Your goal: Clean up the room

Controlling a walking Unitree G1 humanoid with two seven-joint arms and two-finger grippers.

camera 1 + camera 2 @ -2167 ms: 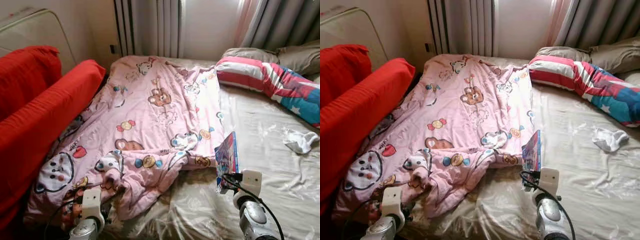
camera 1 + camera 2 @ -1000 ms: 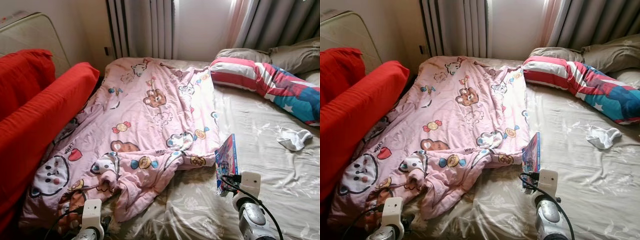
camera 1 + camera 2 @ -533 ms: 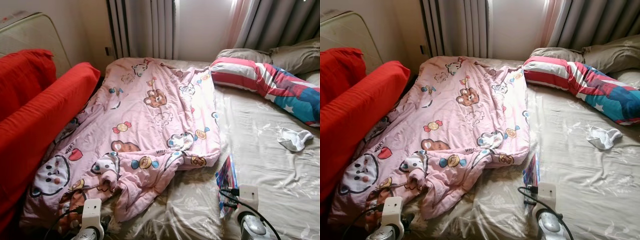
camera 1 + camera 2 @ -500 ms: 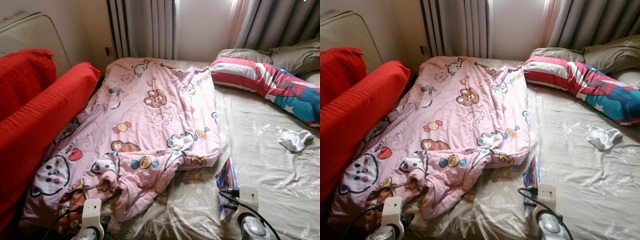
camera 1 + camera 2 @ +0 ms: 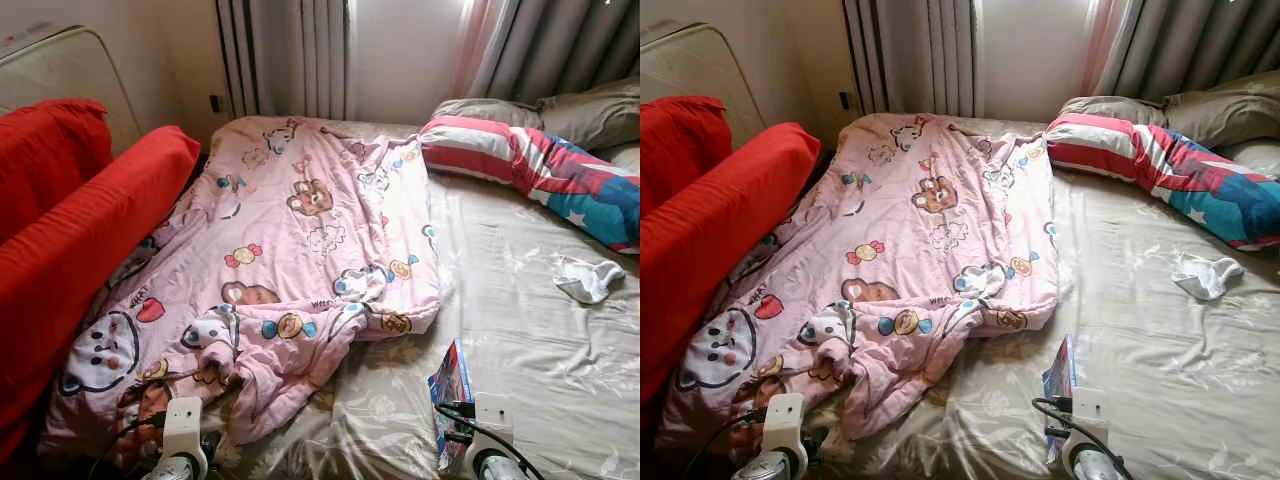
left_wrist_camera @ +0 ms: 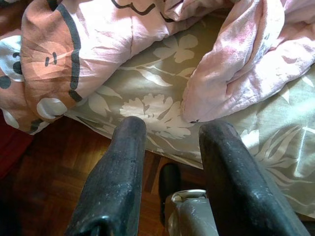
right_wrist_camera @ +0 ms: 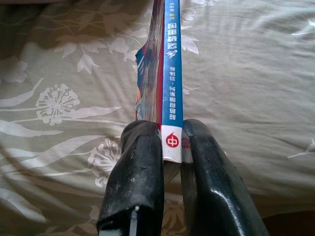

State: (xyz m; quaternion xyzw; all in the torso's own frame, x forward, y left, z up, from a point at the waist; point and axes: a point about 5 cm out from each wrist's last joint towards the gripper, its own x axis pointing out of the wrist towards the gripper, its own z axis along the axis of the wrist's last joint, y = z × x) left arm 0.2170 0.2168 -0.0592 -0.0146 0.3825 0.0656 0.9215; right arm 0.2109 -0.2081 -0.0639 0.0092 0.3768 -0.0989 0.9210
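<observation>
Bedroom clutter lies across the bed point(image 5: 520, 330) before you, its beige floral sheet bare on the side right of the pink quilt point(image 5: 290, 250). Nearest you, your right gripper point(image 7: 170, 142) has its fingers clamped narrow on the spine end of a thin book point(image 7: 170, 73), held on edge just above the sheet, near the bed's front edge and just right of the quilt's lower corner. Judge the book light and stiff but slim and glossy, so it could twist or slide in that pinch; a hold deeper along the spine would steady it. Your left gripper point(image 6: 170, 132) hangs with fingers spread and holding nothing, over the bed's front edge where the quilt's bunched corner droops toward the wooden floor point(image 6: 44, 187). That quilt is soft and bulky, best gathered by a fold. Farther right of it lies a small white sock point(image 5: 590, 280), limp and easy to pinch. Beyond, a striped pillow point(image 5: 530, 170) rests by the curtains point(image 5: 300, 55), and a red cushion point(image 5: 90, 230) flanks the quilt's left.
</observation>
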